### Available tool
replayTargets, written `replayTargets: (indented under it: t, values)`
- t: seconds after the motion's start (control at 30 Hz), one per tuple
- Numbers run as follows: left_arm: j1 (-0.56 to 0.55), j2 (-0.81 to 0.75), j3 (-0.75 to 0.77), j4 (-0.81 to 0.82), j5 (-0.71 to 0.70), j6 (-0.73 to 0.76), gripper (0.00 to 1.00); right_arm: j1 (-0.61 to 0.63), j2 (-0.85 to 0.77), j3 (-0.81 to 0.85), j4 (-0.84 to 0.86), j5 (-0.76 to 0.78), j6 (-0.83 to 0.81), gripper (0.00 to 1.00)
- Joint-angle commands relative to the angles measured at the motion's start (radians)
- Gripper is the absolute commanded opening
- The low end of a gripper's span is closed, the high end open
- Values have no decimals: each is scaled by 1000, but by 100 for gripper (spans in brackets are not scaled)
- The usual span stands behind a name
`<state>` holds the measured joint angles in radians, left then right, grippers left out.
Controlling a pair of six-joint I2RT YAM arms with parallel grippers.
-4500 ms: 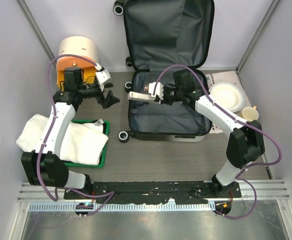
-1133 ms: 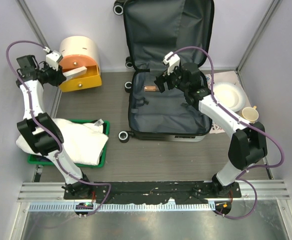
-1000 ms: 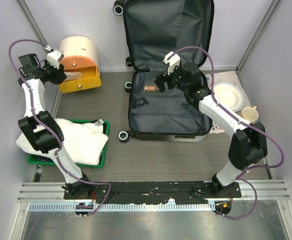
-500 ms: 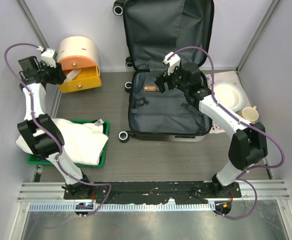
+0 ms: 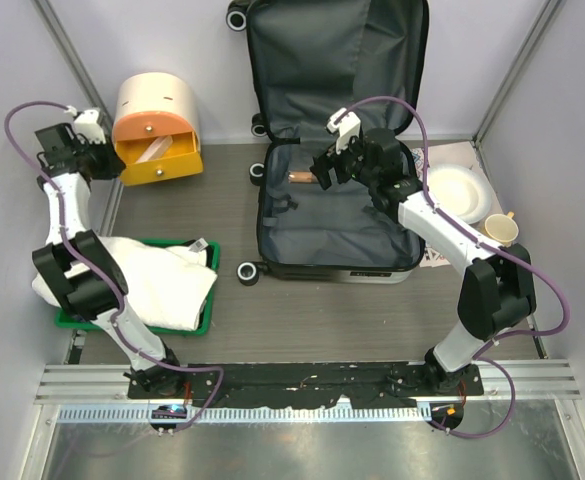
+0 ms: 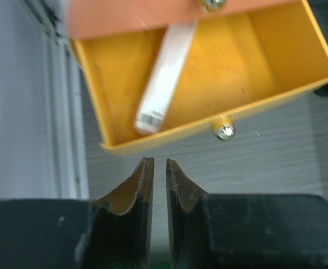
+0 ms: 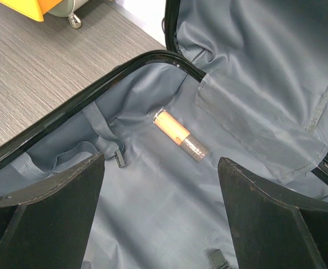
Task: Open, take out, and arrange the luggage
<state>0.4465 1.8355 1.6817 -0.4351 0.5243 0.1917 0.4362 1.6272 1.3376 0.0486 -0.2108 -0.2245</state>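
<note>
left tool [image 6: 158, 162] — nearly clenched, empty, just below yellow drawer [image 6: 208, 73] holding a white tube [image 6: 164, 78] | right tool [image 7: 161, 162] — spread wide over open luggage [image 5: 337, 215], brown tube [image 7: 179, 134] centre-frame

Finds the luggage [image 5: 337, 225] open at 12 o'clock on the tabletop, far middle. Lies with its base flat, lined in dark grey fabric inside a black rim. Stands its lid [image 5: 332, 60] upright at 12 o'clock of the base, against the back wall, the same grey lining facing forward. Carries 4 black wheels [image 5: 247, 272] along the 9 o'clock side, 2 on the base and 2 on the lid. Holds 1 small orange tube [image 7: 180, 135] with a dark cap in the base's 11 o'clock corner, lying flat near the hinge.
</note>
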Motion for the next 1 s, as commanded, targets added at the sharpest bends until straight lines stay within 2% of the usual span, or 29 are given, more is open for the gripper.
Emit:
replayTargets:
  t: [0.0,0.17,0.43,0.63,0.73,0.87,0.97]
  values:
    - [-31,-47,-100,-1,-6,3,17,-7,-73,-18,30,4,7,88]
    - [-83,-12,-123,123,-49,-69,17,-8,-69,-23,30,2,5,88]
    - [-149,126,-73,376,-193,-296,19,-14,-72,-23,28,7,2,88]
    - [-157,211,-4,484,-245,-419,25,-27,-89,-38,20,13,1,87]
    - [-161,225,-7,562,-241,-468,33,-30,-93,-43,13,14,-3,87]
    - [-163,238,-4,628,-241,-540,53,-33,-90,-43,10,13,-4,87]
    - [-163,235,-7,644,-245,-557,56,-33,-84,-37,7,11,-6,88]
